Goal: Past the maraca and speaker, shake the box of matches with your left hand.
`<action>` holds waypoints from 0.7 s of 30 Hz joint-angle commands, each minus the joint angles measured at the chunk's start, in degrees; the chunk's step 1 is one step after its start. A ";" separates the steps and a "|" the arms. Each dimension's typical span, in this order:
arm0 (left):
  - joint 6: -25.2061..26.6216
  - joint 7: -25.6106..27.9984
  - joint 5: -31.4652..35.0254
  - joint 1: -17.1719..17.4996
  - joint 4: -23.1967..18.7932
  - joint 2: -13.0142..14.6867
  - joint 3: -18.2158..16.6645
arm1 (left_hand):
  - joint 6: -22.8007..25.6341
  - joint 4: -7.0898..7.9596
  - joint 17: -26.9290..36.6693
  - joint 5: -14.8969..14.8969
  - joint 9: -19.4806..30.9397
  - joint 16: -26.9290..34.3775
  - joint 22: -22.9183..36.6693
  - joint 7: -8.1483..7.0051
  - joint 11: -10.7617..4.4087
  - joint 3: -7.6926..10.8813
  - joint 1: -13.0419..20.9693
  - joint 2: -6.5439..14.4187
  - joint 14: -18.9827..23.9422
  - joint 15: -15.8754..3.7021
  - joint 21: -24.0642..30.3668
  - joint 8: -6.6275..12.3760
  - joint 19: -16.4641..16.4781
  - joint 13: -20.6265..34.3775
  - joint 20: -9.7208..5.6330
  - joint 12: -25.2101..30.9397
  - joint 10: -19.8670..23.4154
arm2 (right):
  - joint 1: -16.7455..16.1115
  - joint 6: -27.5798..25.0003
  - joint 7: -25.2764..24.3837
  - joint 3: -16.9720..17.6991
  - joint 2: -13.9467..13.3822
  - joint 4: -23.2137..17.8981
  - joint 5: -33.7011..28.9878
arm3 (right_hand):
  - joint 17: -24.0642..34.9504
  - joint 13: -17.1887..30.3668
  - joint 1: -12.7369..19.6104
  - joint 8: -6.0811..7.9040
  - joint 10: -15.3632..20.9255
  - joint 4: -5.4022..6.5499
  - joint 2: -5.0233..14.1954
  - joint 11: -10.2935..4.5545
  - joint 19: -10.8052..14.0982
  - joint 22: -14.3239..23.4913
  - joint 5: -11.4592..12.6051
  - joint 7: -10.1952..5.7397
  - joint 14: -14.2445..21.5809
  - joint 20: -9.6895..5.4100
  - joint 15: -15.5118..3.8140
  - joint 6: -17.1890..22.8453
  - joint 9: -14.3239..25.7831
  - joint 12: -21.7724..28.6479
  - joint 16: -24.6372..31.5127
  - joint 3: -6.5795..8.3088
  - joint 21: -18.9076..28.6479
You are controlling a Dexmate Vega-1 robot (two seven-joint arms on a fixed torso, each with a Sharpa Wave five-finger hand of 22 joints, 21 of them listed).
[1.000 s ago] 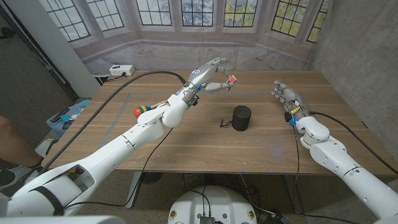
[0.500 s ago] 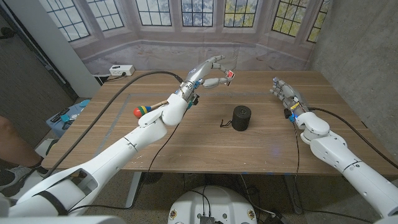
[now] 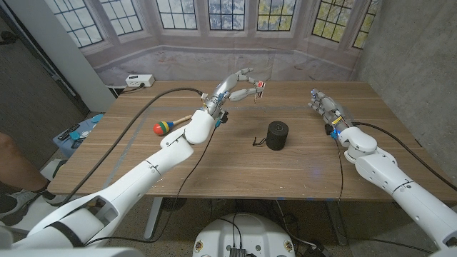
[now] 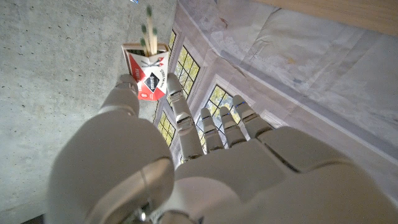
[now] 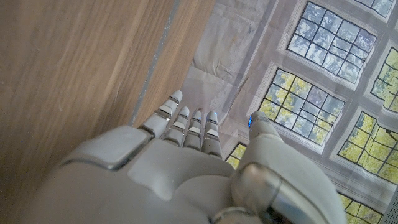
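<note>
Matchbox point(image 3: 261, 87) between left robot hand point(image 3: 239, 83) fingertips

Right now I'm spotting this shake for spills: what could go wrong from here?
The matchbox is open, with matches poking out and one apparently loose, so more may fly out. The left robot hand only pinches it at the fingertips, so it might slip and drop near the speaker.
</note>
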 commanded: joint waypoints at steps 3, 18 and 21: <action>-1.77 -2.42 -6.89 -0.63 3.85 -1.84 0.05 | -0.08 0.03 0.08 0.01 0.15 -0.11 0.31 0.41 0.69 -0.47 0.07 0.73 0.04 0.35 -0.18 -0.15 -0.19 0.26 0.04 -0.17 0.27 | 1.61 -1.13 0.55 -0.80 0.20 1.30 0.03 | 0.11 0.27 0.52 0.20 0.40 -0.18 -0.05 0.11 0.50 0.20 0.01 0.01 0.41 -1.23 0.13 0.52 0.14 0.14 0.29 0.44 0.14; -1.77 -3.46 -7.88 -2.09 6.24 -1.98 0.77 | -0.21 0.02 0.10 0.09 0.29 -0.11 0.35 0.51 0.79 -0.59 0.04 0.90 -0.14 0.55 -0.14 -0.22 -0.35 0.27 0.22 -0.26 0.14 | 3.62 -2.12 1.17 -1.86 0.83 2.94 -0.09 | 0.11 0.27 0.54 0.21 0.47 -0.16 -0.03 0.04 0.56 0.20 0.01 0.02 0.38 -1.07 0.13 0.58 0.14 0.16 0.27 0.48 0.15; -1.78 -3.68 -8.17 -2.32 6.72 -2.04 0.88 | -0.22 0.02 0.10 0.11 0.29 -0.10 0.35 0.57 0.76 -0.62 0.03 0.92 -0.17 0.62 -0.13 -0.24 -0.38 0.27 0.23 -0.29 0.08 | 4.07 -2.27 1.29 -2.11 0.98 3.25 -0.20 | 0.12 0.27 0.53 0.21 0.46 -0.15 -0.05 0.17 0.55 0.20 0.00 0.04 0.41 -1.05 0.14 0.59 0.14 0.15 0.28 0.47 0.14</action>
